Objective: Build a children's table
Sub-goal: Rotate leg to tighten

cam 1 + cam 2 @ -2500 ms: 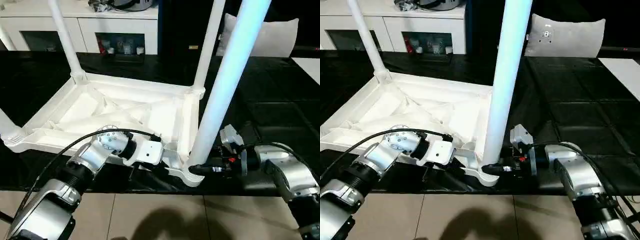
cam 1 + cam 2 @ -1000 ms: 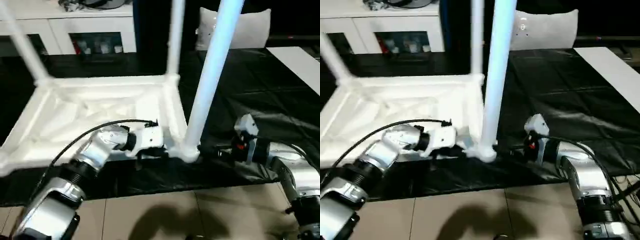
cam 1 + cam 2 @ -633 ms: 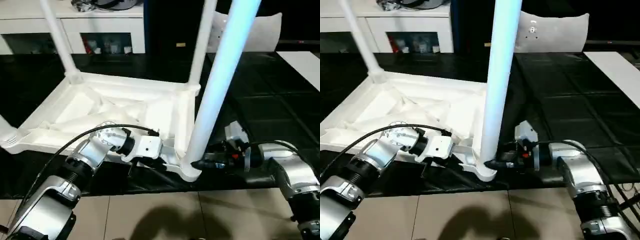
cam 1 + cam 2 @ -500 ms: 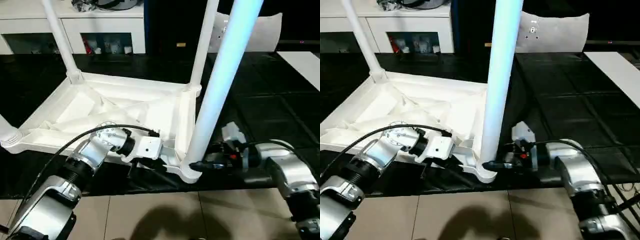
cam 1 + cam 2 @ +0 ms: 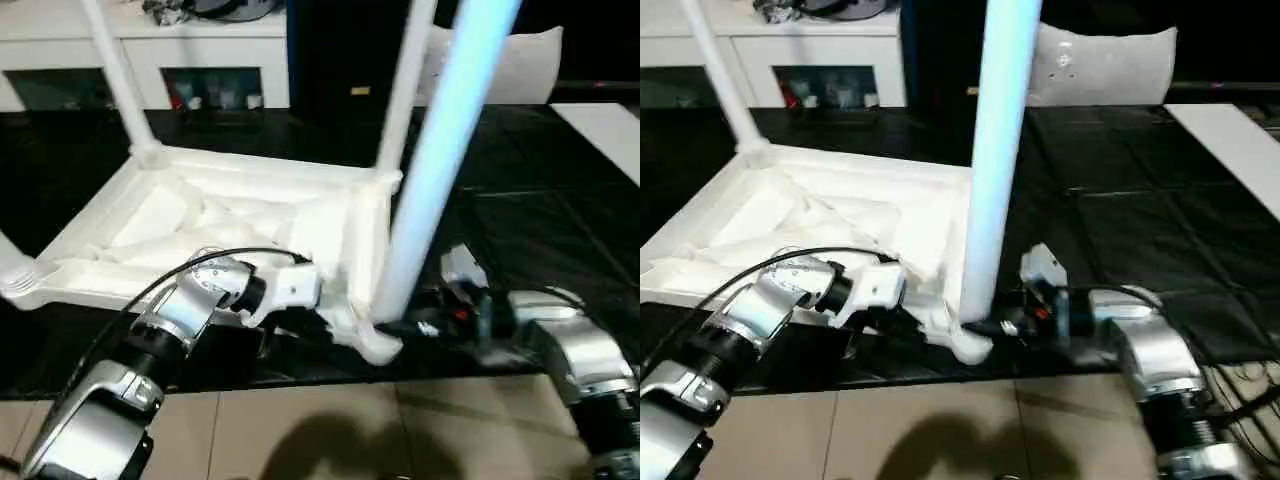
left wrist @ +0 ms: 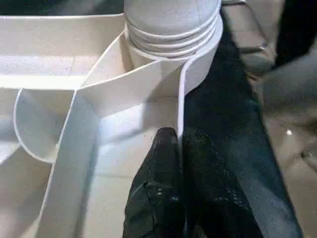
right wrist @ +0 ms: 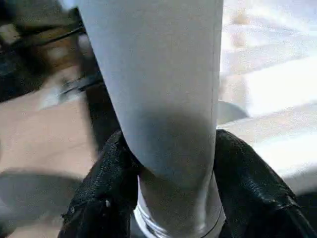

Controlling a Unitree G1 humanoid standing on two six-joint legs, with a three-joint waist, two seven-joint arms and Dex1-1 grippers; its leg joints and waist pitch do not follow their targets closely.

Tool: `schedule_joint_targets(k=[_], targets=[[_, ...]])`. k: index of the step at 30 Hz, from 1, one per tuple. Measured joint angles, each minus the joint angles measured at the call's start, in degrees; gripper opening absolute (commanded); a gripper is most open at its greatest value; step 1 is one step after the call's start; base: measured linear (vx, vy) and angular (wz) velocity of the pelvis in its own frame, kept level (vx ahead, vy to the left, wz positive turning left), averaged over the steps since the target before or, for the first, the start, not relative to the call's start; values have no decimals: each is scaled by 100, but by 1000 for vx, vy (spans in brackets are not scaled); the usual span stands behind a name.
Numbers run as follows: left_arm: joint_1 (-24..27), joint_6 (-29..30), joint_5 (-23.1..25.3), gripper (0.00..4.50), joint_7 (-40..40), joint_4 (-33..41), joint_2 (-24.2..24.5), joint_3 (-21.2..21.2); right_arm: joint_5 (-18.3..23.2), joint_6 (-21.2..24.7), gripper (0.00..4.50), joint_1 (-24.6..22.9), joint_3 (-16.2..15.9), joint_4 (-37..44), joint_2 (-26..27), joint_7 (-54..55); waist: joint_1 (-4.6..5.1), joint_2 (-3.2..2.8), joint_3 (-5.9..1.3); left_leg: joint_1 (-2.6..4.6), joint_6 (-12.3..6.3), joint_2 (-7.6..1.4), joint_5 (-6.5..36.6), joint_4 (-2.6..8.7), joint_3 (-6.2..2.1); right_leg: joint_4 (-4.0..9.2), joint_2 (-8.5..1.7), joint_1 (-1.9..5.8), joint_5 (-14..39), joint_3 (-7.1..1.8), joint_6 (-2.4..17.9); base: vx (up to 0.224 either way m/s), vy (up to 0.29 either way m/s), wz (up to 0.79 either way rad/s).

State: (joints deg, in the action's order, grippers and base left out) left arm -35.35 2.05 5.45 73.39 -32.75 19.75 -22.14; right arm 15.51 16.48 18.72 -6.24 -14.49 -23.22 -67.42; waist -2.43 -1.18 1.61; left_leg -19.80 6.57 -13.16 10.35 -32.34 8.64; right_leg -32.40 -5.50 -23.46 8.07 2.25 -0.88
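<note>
The white table top (image 5: 230, 225) lies upside down on a black mat, ribbed underside up. Legs stand in its far left socket (image 5: 115, 70) and far right socket (image 5: 400, 80), and the near left socket (image 5: 15, 270) also holds one. The near right leg (image 5: 440, 150) rises from the corner socket (image 5: 375, 340). My left gripper (image 6: 181, 136) is shut on the top's thin rim wall (image 6: 179, 99) just beside that socket. My right gripper (image 7: 173, 163) is shut on the near right leg (image 7: 163, 99) low down, one finger (image 7: 106, 188) on each side.
A white cabinet with glass doors (image 5: 200, 60) stands behind the mat, and a pale cushion (image 5: 520, 65) lies at the back right. The black mat (image 5: 540, 200) ends just before me, above a tiled floor (image 5: 300, 430). A white surface (image 5: 610, 120) shows at the far right.
The head views have swayed and come only partly back, so the camera moved. Both grippers keep their holds, and the near corner with its leg stays where it was.
</note>
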Motion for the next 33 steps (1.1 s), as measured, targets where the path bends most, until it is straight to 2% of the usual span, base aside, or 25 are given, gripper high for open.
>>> schedule_joint_targets(k=[3,4,6,7,10,11,12,13,16,18,19,23,24,26,29,31,33], targets=[[59,588,125,0,-736,61,-260,238,-197,246,193,205,256,-250,488,1018,183,6,3,23,0,15,0,-12,-1,2,-1,-1,7,2,-12,-17,3,-4],[54,853,220,0,-1112,81,-398,327,-290,358,193,366,358,-422,758,1592,288,9,5,26,0,19,0,-18,-13,13,-2,-1,18,15,-29,-62,16,-16],[13,1250,382,0,-1712,121,-647,424,-423,461,193,666,521,-741,1192,2505,426,15,9,22,1,27,1,-28,-41,46,-3,-13,26,42,-41,-61,19,-16],[-13,1474,495,0,-2083,158,-799,445,-474,468,193,857,625,-979,1457,3045,521,23,14,14,1,27,1,-31,-69,80,-15,-13,27,96,-42,-56,27,-16],[-37,1758,611,0,-2635,182,-1106,469,-558,303,193,1106,705,-1361,1688,3685,665,3,24,-29,1,23,2,-23,-175,240,-83,29,27,309,-41,-19,9,-5],[-37,1869,638,0,-2866,182,-1246,483,-636,165,228,1169,734,-1502,1749,3859,701,-15,37,-26,1,18,2,-21,-198,297,-92,62,27,393,-40,0,0,0],[-37,1910,661,0,-2985,181,-1322,488,-667,88,228,1186,765,-1561,1786,3949,722,-31,46,-19,0,12,3,-17,-211,341,-101,89,26,440,-39,0,0,0],[-37,1924,671,0,-3082,179,-1364,491,-680,26,249,1212,797,-1616,1825,4030,745,-43,56,-17,-1,14,3,-12,-213,366,-131,100,27,490,-39,0,0,0],[-37,1910,683,0,-3187,167,-1377,490,-716,-91,278,1235,800,-1671,1896,4106,835,-50,71,-19,-2,26,4,-11,-211,376,-183,110,27,560,-39,0,0,0],[-37,1879,702,0,-3209,167,-1383,480,-715,-180,278,1206,799,-1672,1855,4002,850,-79,92,-21,-3,18,4,-8,-225,422,-202,140,27,633,-39,0,0,0],[-37,1860,705,0,-3208,168,-1385,469,-714,-224,295,1176,796,-1660,1805,3911,851,-95,101,-21,-3,15,4,4,-233,448,-204,155,27,655,-39,0,0,0],[-36,1608,716,0,-3103,160,-1305,334,-624,-429,319,924,752,-1461,1420,3308,823,-111,116,-29,-4,27,4,15,-227,424,-231,161,26,647,-39,0,0,0],[-36,1515,708,0,-3030,153,-1256,309,-584,-467,339,831,751,-1376,1329,3145,803,-118,119,-32,-4,28,4,19,-227,422,-235,162,26,647,-39,0,0,0],[-41,1211,666,0,-2832,130,-1124,221,-440,-514,353,602,750,-1152,967,2621,743,-127,118,-50,-4,29,4,24,-220,403,-248,153,25,626,-36,0,0,0],[-42,877,658,0,-2571,91,-922,179,-321,-527,378,363,734,-1025,692,2005,656,-116,122,-66,-5,29,3,-5,-195,289,-249,125,2,553,-1,0,0,0],[-73,612,638,0,-2330,76,-759,133,-220,-529,398,316,680,-961,488,1631,613,-117,120,-84,-4,38,3,-13,-170,201,-244,61,-17,472,30,0,0,0],[-82,313,551,0,-1986,62,-569,85,-181,-555,417,264,688,-869,166,1313,543,-116,117,-94,-6,34,1,-17,-154,136,-236,26,-49,442,64,0,0,0]])
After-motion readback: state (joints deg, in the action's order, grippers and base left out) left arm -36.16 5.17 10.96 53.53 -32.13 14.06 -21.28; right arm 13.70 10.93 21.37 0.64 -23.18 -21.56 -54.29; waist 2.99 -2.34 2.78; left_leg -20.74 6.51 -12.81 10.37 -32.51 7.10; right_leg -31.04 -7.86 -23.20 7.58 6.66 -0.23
